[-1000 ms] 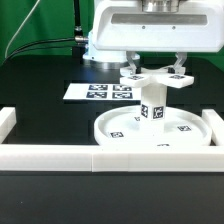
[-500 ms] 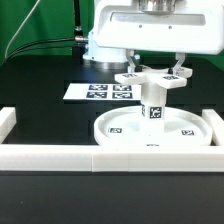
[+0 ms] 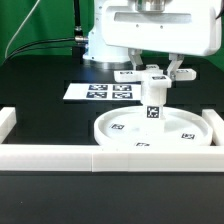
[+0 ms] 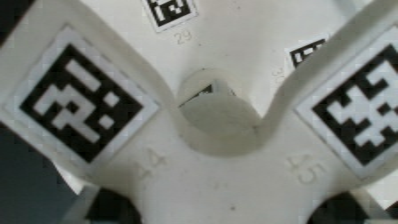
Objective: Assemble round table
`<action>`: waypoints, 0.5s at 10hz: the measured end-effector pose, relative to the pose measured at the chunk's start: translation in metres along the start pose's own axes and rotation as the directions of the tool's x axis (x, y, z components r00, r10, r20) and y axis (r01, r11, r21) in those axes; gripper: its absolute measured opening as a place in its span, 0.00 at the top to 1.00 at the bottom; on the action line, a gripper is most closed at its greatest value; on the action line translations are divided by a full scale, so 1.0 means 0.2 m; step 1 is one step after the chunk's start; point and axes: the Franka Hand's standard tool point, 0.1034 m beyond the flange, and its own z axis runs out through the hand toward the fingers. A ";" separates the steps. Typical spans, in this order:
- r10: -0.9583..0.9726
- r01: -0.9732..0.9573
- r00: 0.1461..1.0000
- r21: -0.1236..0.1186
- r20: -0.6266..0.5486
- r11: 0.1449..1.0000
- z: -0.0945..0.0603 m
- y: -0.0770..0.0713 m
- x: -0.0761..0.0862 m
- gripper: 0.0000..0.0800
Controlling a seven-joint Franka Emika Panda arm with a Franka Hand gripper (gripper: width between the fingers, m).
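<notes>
The large round rimmed disc (image 3: 120,128) lies flat on the black table. The short thick cylinder (image 3: 153,108) stands upright on the disc's middle. The cross-shaped four-armed piece (image 3: 152,78) sits on top of the cylinder. My gripper (image 3: 153,70) comes down from above and is shut on the cross-shaped piece, with one finger on each side. In the wrist view the cross-shaped piece (image 4: 107,120) fills the picture, showing two tagged arms and an open U-shaped notch between them. The gripper (image 4: 214,205) is at the edge and its fingertips are mostly hidden.
The marker board (image 3: 100,92) lies flat behind the disc. Long white border blocks run along the front (image 3: 90,155), the exterior view's left (image 3: 7,122) and right (image 3: 215,115). The arm's base (image 3: 100,45) stands at the back.
The gripper has turned with the cross-shaped piece, whose arms now point in different directions. The cylinder's tag has shifted slightly to the exterior view's left. The disc has turned in place.
</notes>
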 end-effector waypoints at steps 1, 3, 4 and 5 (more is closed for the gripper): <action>0.106 -0.106 0.994 0.000 0.002 0.994 0.00 0.00 0.00 0.45; 0.264 -0.264 0.964 -0.001 0.002 0.964 0.00 0.00 -0.01 0.45; 0.308 -0.308 0.952 -0.011 0.002 0.951 0.00 0.00 -0.01 0.45; 0.323 -0.323 0.946 -0.019 0.004 0.946 0.00 0.00 -0.01 0.45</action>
